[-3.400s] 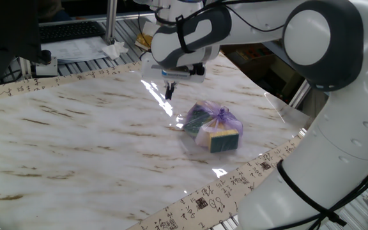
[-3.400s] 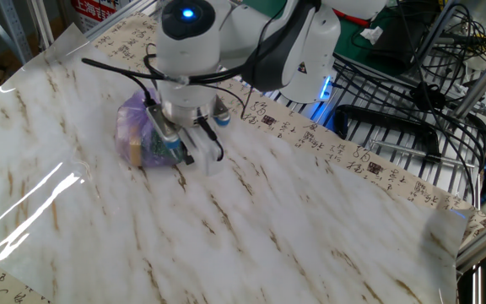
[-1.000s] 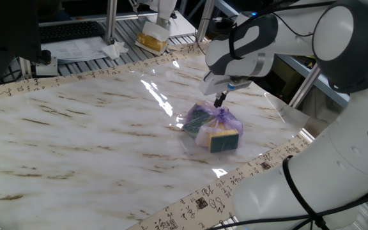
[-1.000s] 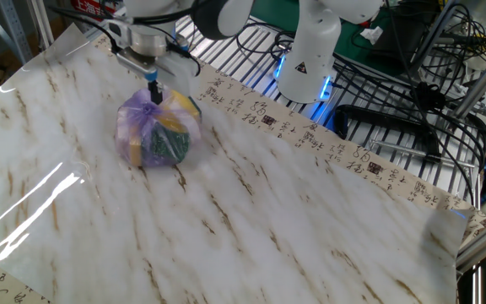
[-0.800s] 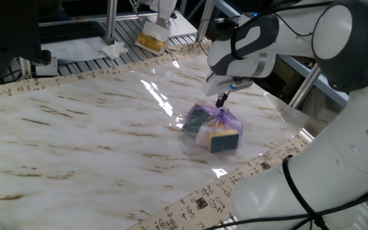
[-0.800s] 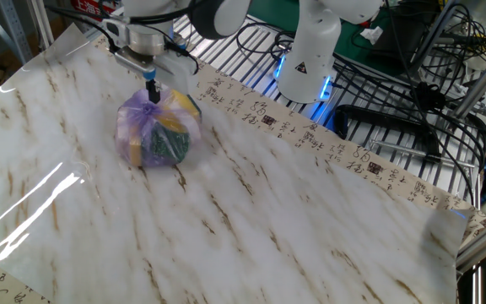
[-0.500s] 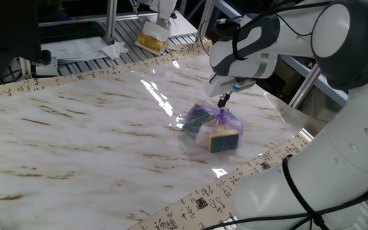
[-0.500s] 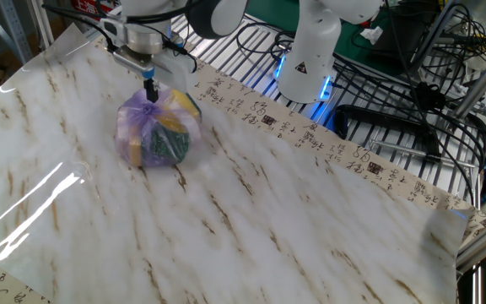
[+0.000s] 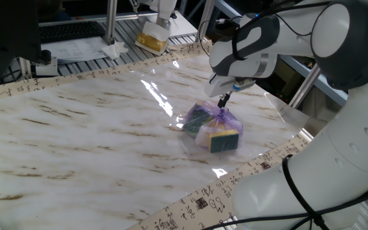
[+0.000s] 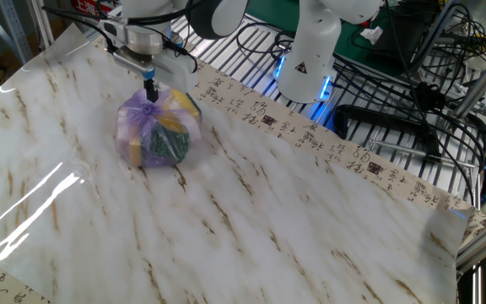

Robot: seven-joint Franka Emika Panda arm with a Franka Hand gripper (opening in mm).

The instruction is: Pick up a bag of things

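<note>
The bag of things [image 9: 213, 128] is a small purple-tinted translucent plastic bag, knotted at the top, with green-and-yellow sponge blocks showing through. It rests on the marble-patterned table [image 9: 82, 134]. It also shows in the other fixed view [image 10: 154, 131]. My gripper [image 9: 222, 102] points down at the bag's knot from the far right side. Its fingertips look pressed together on the knot in both views [image 10: 150, 91]. The bag still sits on the table.
A yellowish block in clear wrap [image 9: 152, 39] lies beyond the table's far edge, next to crumpled white paper [image 9: 112, 50]. A wire rack with cables [image 10: 412, 127] and the arm's base [image 10: 306, 59] stand beside the table.
The gripper has moved well to the right and settled on the knot. The bag has not moved.
</note>
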